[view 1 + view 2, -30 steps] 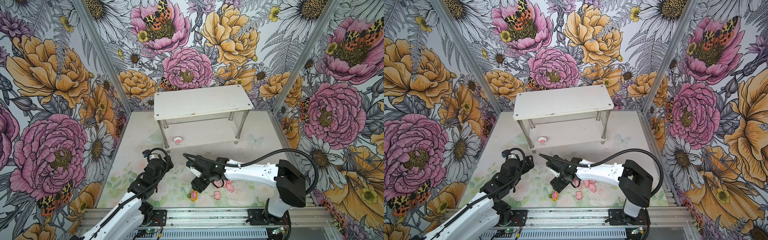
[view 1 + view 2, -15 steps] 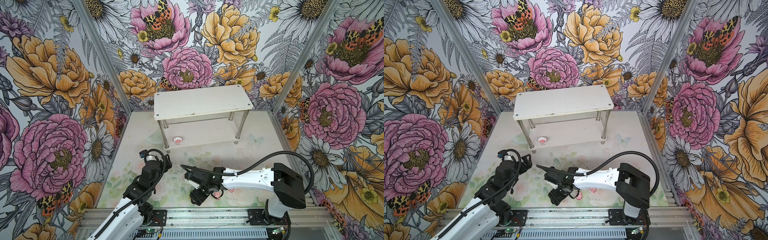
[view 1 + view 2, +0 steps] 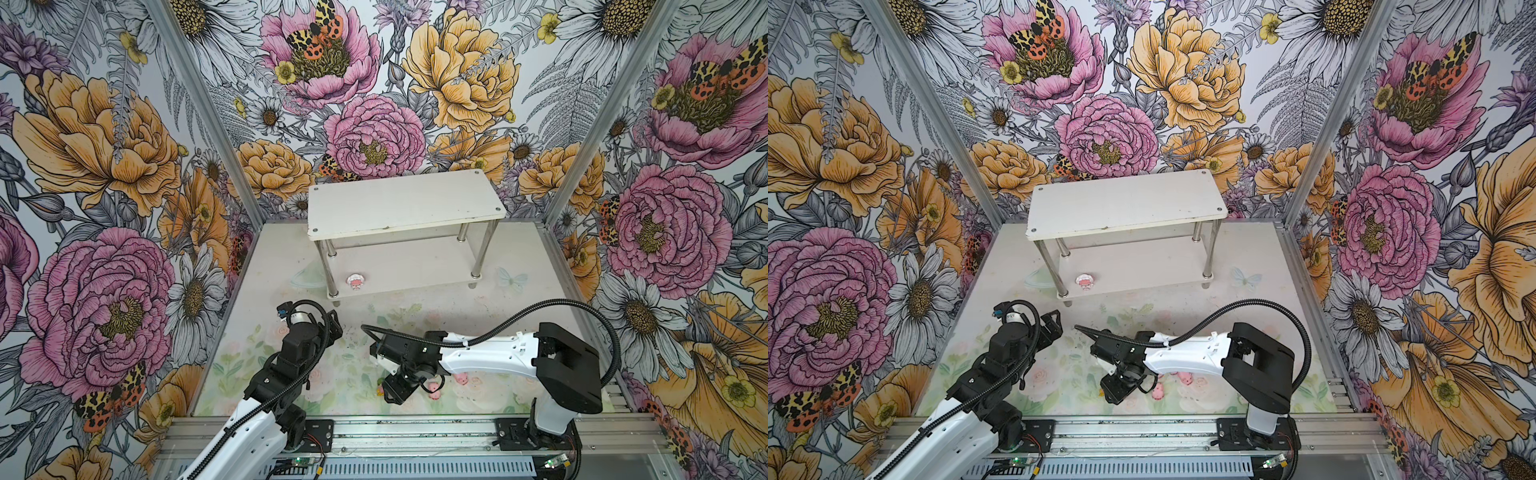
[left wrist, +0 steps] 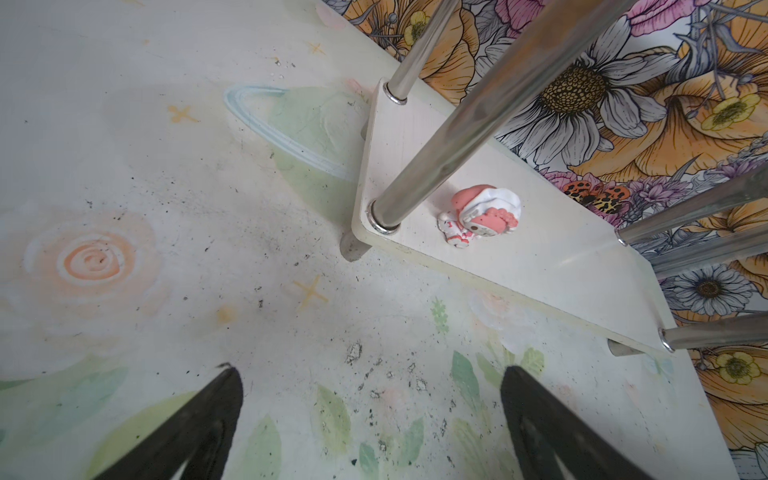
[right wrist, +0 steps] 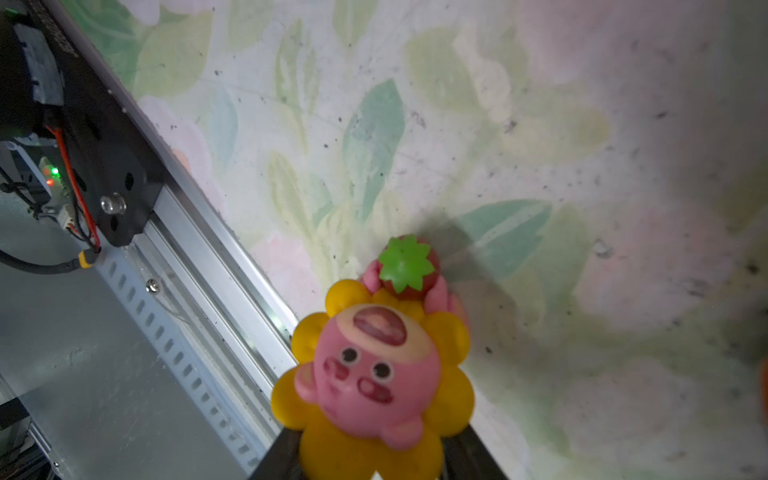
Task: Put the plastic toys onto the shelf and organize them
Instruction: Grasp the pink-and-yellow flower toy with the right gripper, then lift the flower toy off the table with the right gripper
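Plastic toys are found partly on the shelf and partly at the front of the table. A yellow sunflower-petalled figure with a pink pig face [image 5: 374, 374] is seen in the right wrist view between the two black fingers [image 5: 278, 457] of the right gripper [image 5: 374, 436]. The jaws are drawn partway in and each finger is pressed against the lower petals, so the sunflower figure is gripped. A red strawberry with a green leaf cap [image 5: 405, 270] is clasped in its pink hands. Whether it is lifted clear of the pastel floral-printed table mat [image 3: 249, 365] cannot be told.

Several tiny pink plastic pigs [image 3: 460, 378] [image 3: 434, 386] are left on the mat near the front edge, just under the right arm, and are shown in both top views.

A white two-tier rectangular shelf with shiny metal tube legs [image 3: 407, 203] is set at the back of the table. Its top tier is bare. On its lower tier a white-hooded pink pig-faced figure [image 4: 482, 216] is placed just beside the front left leg [image 4: 457, 137].

The left gripper [image 4: 370, 415] is held over the mat, short of the shelf's front left corner. Its jaws are spread fully apart and nothing is held between them.
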Controlling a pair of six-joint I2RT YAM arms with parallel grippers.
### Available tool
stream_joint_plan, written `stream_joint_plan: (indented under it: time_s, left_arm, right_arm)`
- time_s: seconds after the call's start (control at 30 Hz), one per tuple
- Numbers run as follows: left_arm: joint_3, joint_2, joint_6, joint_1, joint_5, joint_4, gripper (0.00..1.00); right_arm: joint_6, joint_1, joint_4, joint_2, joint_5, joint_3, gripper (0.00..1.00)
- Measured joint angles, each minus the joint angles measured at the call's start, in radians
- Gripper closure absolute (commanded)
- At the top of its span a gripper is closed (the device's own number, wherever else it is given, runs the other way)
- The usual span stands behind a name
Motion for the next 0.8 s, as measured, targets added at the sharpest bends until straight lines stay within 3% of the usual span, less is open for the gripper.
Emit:
stream_joint_plan:
  time_s: [0.13,0.4,0.8]
  left_arm:
    - [0.000,0.006,0.000,0.000,0.000,0.000,0.01]
    - [0.000,0.006,0.000,0.001,0.000,0.000,0.01]
    - [0.000,0.006,0.000,0.001,-0.003,0.001,0.01]
  right_arm:
    - [-0.022,-0.047,-0.002,0.000,0.011,-0.008,0.53]
    - [-0.101,-0.121,-0.026,0.015,0.094,0.001,0.39]
    - [-0.149,-0.141,-0.080,-0.031,0.139,0.006,0.40]
